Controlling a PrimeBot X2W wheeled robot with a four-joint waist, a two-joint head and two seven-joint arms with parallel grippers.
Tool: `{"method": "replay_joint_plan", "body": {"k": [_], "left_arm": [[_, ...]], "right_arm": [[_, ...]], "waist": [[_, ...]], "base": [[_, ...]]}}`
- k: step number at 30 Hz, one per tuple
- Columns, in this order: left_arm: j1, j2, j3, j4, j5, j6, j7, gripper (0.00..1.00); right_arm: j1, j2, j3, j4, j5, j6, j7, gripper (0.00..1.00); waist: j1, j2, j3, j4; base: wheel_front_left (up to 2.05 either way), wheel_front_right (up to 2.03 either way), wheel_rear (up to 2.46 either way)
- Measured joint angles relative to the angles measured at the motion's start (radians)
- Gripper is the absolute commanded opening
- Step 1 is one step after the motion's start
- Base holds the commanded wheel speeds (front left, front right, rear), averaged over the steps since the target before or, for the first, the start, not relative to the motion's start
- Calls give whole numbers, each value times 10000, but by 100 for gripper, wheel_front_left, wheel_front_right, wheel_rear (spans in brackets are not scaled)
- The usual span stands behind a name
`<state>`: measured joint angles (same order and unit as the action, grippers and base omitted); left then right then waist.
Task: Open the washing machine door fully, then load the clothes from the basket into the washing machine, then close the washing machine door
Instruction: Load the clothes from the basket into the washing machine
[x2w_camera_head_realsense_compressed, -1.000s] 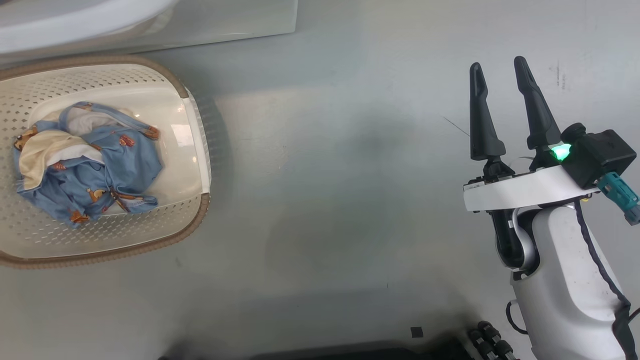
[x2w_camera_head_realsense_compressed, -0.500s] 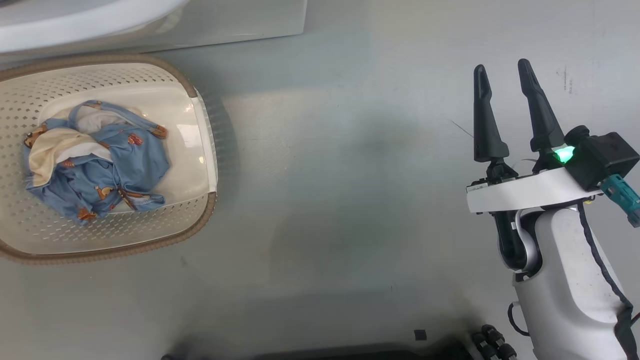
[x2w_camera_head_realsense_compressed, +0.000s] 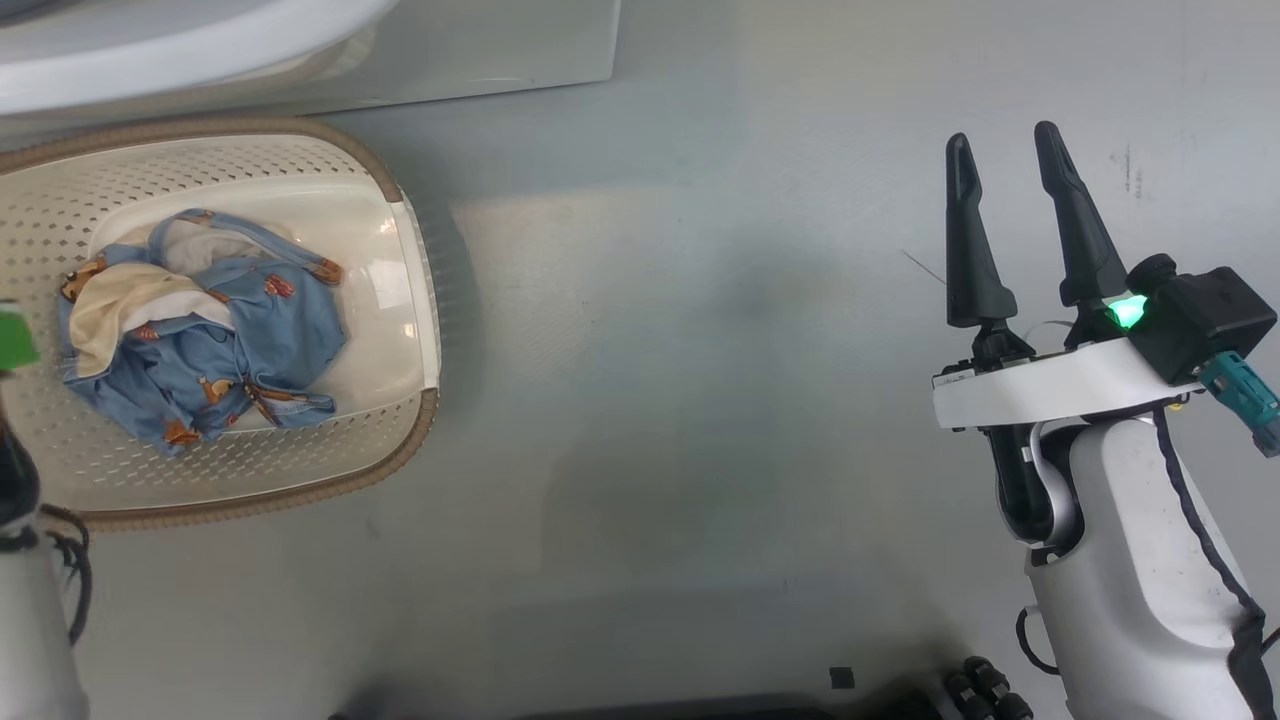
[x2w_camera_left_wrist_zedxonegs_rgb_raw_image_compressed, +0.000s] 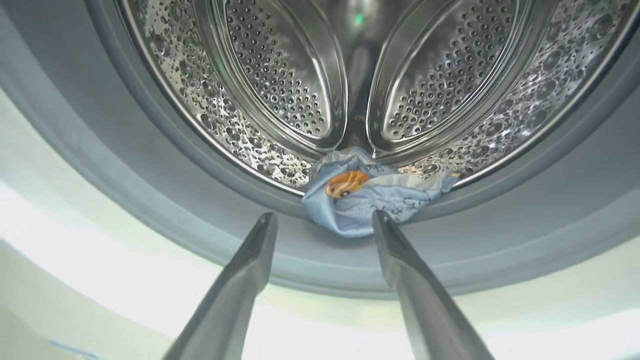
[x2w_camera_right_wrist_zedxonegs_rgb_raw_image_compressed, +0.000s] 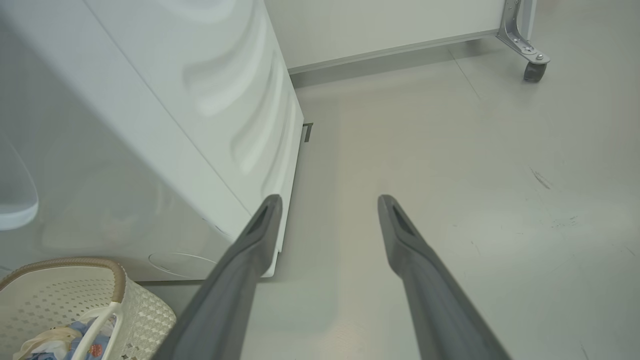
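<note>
My left tool stands wide and holds nothing. In its wrist view the two fingers point into the open mouth of the washer. There a blue cloth with an orange print lies on the lip of the steel drum. It droops over the grey gasket, just past my fingertips and nearest the right one. I cannot tell whether that finger touches it.

In the head view the basket sits on the floor at the left, just in front of the washer's white base. The clothes are bunched in its middle, blue with orange prints and cream lining turned up. Well apart from the basket, at the right, my right tool hangs over the floor, wide too and empty, fingers pointing up that view. Its own wrist view looks past the washer's side, with the basket at the lower left corner and a caster at the upper right.
</note>
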<state>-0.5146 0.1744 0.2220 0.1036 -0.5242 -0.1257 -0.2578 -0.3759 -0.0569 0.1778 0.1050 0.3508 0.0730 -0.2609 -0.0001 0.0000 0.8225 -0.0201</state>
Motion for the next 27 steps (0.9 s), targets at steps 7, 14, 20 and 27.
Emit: {"method": "replay_joint_plan", "body": {"k": [7, 14, 20, 27], "left_arm": [[1065, -512, 0, -230, 151, 0, 0, 100], [1763, -1009, -197, -387, 328, 0, 0, 100], [2310, -1181, -303, -407, 464, 0, 0, 100], [2955, -1225, -506, -196, 548, 0, 2, 100]], "right_arm": [[5, -2, 4, 8, 0, 50, 0, 100], [5, -2, 13, 13, -2, 52, 0, 100], [6, -2, 52, 25, 2, 54, 0, 100], [9, -2, 65, 48, 2, 56, 0, 100]], "waist": [[0, 0, -17, -38], [0, 0, -33, -64], [1, 0, -28, -98], [1, 0, -21, -135]], "base": [[0, 0, 0], [0, 0, 0], [0, 0, 0], [0, 0, 0]]}}
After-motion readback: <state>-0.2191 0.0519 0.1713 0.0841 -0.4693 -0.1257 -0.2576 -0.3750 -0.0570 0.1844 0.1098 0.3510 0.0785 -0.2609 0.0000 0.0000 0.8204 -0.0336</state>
